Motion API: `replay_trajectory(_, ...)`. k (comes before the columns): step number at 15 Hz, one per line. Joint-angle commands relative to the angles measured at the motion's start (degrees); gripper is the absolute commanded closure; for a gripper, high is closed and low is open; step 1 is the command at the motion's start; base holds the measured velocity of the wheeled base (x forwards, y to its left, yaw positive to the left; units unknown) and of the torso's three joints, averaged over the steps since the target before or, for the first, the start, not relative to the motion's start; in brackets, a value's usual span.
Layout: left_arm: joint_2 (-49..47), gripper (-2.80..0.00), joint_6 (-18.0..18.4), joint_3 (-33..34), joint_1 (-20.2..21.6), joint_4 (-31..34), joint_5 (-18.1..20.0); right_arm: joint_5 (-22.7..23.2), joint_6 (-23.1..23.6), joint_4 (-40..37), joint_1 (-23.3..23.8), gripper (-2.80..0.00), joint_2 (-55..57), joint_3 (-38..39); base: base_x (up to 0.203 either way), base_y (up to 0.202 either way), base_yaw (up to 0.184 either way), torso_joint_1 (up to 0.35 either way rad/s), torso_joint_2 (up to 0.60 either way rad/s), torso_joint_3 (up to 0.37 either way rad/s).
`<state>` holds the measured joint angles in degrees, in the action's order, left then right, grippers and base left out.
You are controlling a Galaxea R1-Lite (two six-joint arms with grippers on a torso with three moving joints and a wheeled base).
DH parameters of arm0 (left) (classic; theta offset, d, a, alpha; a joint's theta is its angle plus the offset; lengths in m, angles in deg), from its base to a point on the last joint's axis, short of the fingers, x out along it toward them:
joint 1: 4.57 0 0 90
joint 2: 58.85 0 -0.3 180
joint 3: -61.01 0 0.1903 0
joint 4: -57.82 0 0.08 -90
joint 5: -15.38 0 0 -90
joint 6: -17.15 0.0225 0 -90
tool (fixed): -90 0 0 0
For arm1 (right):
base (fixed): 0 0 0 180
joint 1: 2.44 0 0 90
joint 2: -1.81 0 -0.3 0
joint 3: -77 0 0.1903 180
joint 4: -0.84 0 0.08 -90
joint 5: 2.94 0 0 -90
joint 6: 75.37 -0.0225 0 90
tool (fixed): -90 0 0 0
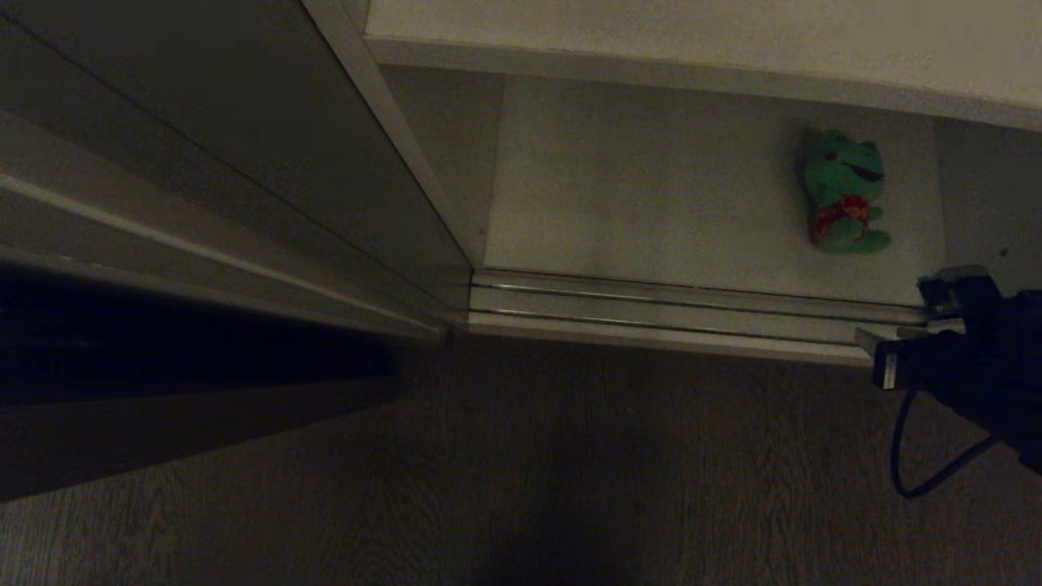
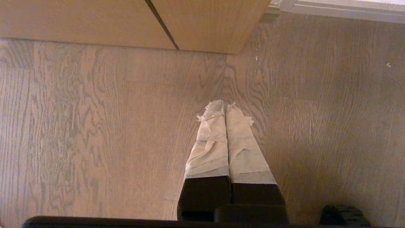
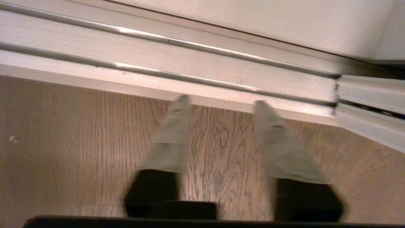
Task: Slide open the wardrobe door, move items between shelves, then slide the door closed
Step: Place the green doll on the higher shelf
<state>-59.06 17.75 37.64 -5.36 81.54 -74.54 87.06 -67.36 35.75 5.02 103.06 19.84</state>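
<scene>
Wood-grain floor runs up to my open wardrobe, sliding door pushed left. I see the green frog lying on the white bottom shelf, behind the track. My right gripper hovers near the track, jaws apart. My left gripper hangs over floor, jaws together.
</scene>
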Motion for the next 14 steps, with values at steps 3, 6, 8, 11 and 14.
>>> replay_trajectory(3,0.03,0.0,0.02,0.0,0.0,0.0,0.01,0.0,-0.68,3.98,-0.07,-2.8,7.06,-5.31,0.0,0.0,0.0,0.0,0.0,0.0)
replay_trajectory(6,0.03,0.0,0.02,0.0,0.0,0.0,0.01,0.0,-0.26,7.3,-0.26,-2.8,11.19,-9.75,0.0,0.0,0.0,0.0,0.0,0.0)
replay_trajectory(8,0.03,0.0,0.02,0.0,0.0,0.0,0.01,0.01,-0.23,7.66,-0.12,-2.8,13.78,-14.45,0.0,0.0,0.0,0.0,0.0,0.0)
replay_trajectory(11,0.03,0.0,0.02,0.0,0.0,0.0,0.01,0.0,0.03,7.7,0.22,-2.8,17.29,-20.9,0.0,0.0,0.0,0.0,0.0,0.0)
replay_trajectory(14,0.03,0.0,0.02,0.0,0.0,0.0,0.01,-0.03,0.61,7.72,1.23,-2.8,20.29,-27.87,0.0,0.0,0.0,0.0,0.0,0.0)
